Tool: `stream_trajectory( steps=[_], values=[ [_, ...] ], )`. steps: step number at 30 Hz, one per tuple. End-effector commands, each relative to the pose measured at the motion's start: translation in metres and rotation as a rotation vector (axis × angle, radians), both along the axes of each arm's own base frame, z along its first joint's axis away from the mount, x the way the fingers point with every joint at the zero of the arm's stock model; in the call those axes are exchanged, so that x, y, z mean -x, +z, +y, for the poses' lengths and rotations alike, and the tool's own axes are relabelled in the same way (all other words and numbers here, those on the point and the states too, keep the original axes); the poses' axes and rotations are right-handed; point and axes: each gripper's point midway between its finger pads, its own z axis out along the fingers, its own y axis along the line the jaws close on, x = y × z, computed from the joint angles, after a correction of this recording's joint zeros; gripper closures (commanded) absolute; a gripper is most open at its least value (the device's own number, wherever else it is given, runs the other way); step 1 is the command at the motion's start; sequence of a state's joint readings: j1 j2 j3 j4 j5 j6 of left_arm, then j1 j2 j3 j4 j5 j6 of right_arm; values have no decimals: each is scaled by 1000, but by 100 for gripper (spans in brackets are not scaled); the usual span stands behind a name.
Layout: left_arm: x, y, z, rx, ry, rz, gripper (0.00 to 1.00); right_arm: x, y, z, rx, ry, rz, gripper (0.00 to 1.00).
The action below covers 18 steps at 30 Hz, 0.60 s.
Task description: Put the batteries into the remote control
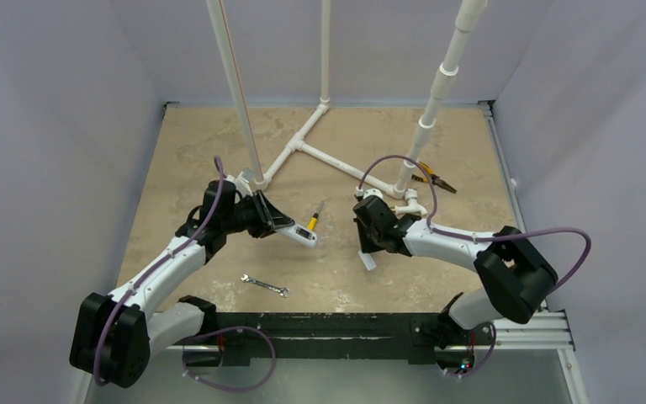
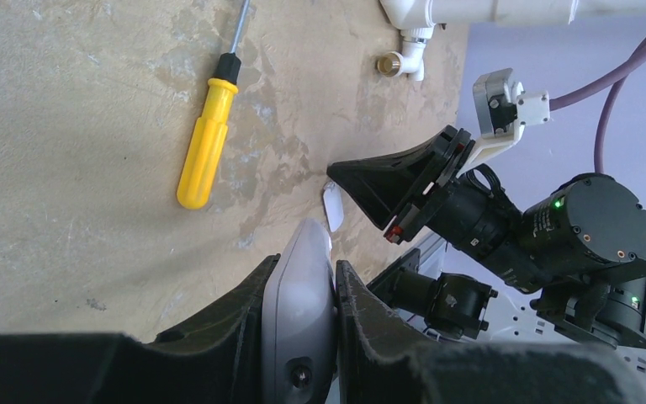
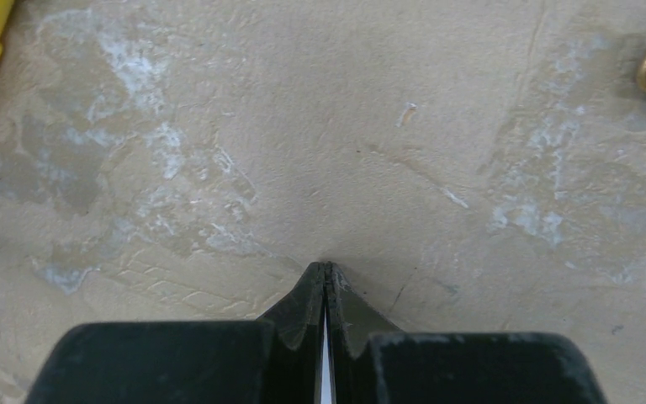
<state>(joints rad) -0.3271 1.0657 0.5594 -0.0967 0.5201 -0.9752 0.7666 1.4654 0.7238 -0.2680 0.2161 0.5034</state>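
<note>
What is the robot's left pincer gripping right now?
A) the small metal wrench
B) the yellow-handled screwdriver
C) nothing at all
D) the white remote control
D: the left wrist view shows the left pincer clamped on the white remote control, while the screwdriver and wrench lie loose on the table.

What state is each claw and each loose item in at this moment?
left claw: shut on the remote control.
right claw: shut on a thin white piece.
remote control: clamped, lifted off the table.
thin white piece: pinched at one end.
screwdriver: lying flat, untouched.
wrench: lying flat, untouched.
pliers: lying flat beside the pipe frame.
</note>
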Motion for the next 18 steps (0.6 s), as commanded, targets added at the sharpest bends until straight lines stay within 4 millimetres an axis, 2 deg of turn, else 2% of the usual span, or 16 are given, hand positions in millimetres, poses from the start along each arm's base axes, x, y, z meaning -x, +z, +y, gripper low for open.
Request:
stream_trajectory(
  steps=[1,7,15,18],
  values=[
    [-11,27,-3,24,-15,-85,100,18,-9,9,-10,129,85,100],
    [-13,28,-3,25,-14,-87,100,38,-14,12,-30,195,167,100],
    [-15,25,-5,28,-17,-78,100,70,-16,32,-113,331,278,100],
    [-14,24,-5,28,-18,-77,100,80,-18,33,-89,354,299,100]
  ],
)
